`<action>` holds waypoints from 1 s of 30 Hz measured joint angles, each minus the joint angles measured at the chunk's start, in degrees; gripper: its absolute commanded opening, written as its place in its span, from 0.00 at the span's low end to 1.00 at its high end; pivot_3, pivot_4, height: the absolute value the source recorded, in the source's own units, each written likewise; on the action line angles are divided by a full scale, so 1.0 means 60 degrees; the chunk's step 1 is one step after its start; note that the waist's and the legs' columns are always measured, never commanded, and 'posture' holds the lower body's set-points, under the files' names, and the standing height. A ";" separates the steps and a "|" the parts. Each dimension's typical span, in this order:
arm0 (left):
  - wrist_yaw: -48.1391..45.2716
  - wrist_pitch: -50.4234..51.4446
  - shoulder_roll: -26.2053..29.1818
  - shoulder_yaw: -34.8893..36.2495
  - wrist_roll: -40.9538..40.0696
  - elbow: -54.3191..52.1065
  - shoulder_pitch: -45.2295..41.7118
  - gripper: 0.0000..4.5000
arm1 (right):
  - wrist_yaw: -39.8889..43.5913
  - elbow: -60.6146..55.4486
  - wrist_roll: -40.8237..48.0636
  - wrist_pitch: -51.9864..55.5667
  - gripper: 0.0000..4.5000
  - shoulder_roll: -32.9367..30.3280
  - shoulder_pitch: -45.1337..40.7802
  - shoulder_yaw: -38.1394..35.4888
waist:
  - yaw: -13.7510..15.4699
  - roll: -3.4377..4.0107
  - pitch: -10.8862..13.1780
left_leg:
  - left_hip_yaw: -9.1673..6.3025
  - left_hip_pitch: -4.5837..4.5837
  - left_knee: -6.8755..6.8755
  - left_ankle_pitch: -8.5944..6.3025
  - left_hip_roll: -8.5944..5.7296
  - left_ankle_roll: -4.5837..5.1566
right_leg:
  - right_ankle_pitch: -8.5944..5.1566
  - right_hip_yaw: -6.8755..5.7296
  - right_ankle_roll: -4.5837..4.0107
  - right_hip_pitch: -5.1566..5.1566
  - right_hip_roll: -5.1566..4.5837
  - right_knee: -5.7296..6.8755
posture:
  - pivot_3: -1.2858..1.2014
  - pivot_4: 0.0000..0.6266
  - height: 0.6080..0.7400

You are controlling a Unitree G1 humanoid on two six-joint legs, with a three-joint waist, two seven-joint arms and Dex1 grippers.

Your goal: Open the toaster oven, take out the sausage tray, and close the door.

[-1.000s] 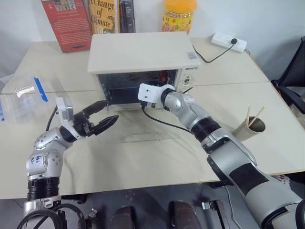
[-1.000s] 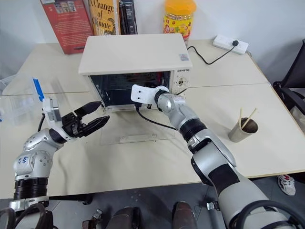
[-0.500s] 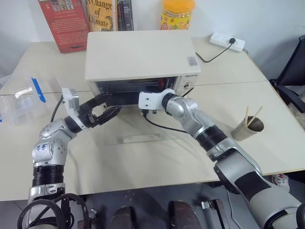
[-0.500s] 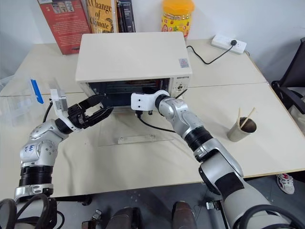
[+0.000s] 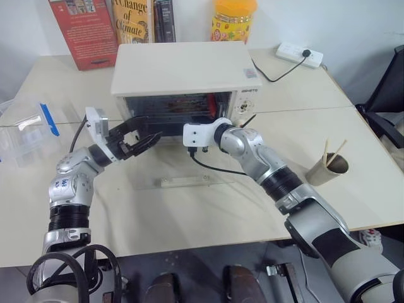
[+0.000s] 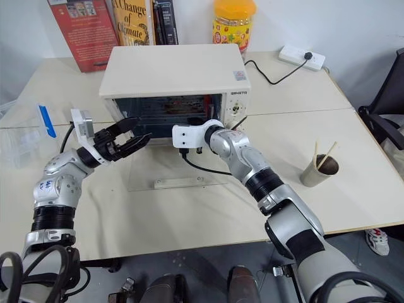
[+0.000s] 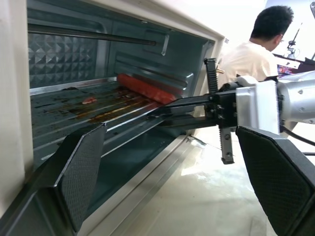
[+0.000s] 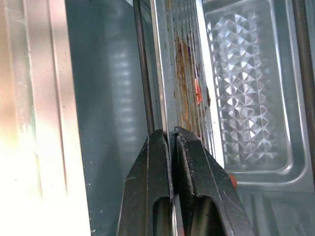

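A: What's on the table?
B: A cream table (image 5: pixel 189 208), the door (image 5: pixel 189 172) lying open flat, then the toaster oven (image 5: pixel 183 72), books behind.

A: And the grippers?
B: The right gripper (image 8: pixel 172 140) pinches the sausage tray (image 7: pixel 93 110) rim inside; the left gripper (image 5: pixel 144 137), spread wide, hovers at the opening.

Both claws at open toaster oven (image 6: pixel 173 79)
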 measured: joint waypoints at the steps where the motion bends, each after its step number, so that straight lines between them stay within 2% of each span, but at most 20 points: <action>1: 0.0000 -0.0054 -0.0001 -0.0008 0.0024 0.0022 -0.0023 1.00 | -0.0009 -0.0129 -0.0029 -0.0018 0.00 -0.0007 0.0089 0.0000 | -0.0003 0.0000 0.0000 | 0.0000 0.0000 0.0000 0.0000 0.0000 0.0000 | 0.0000 0.0000 0.0000 0.0000 0.0000 0.0000 | 0.52 0.24 1.00; 19: -0.0003 -0.0159 0.0010 -0.0023 0.0227 0.0533 -0.0318 1.00 | 0.0368 -0.3281 -0.0720 0.0028 0.00 -0.0567 0.2090 -0.0041 | -0.0018 0.0000 0.0000 | 0.0004 0.0000 0.0003 0.0000 0.0000 0.0000 | 0.0000 0.0000 0.0000 -0.0003 0.0000 0.0000 | 0.52 0.24 1.00; 30: -0.0263 0.0102 0.0438 -0.0005 0.0224 0.0739 -0.0436 1.00 | 0.0910 -0.4959 -0.1171 0.0030 0.00 -0.0846 0.3032 -0.0039 | -0.0005 0.0000 0.0000 | 0.0008 -0.0001 0.0004 0.0000 0.0000 0.0000 | 0.0000 0.0001 0.0000 -0.0007 0.0000 0.0001 | 0.52 0.24 1.00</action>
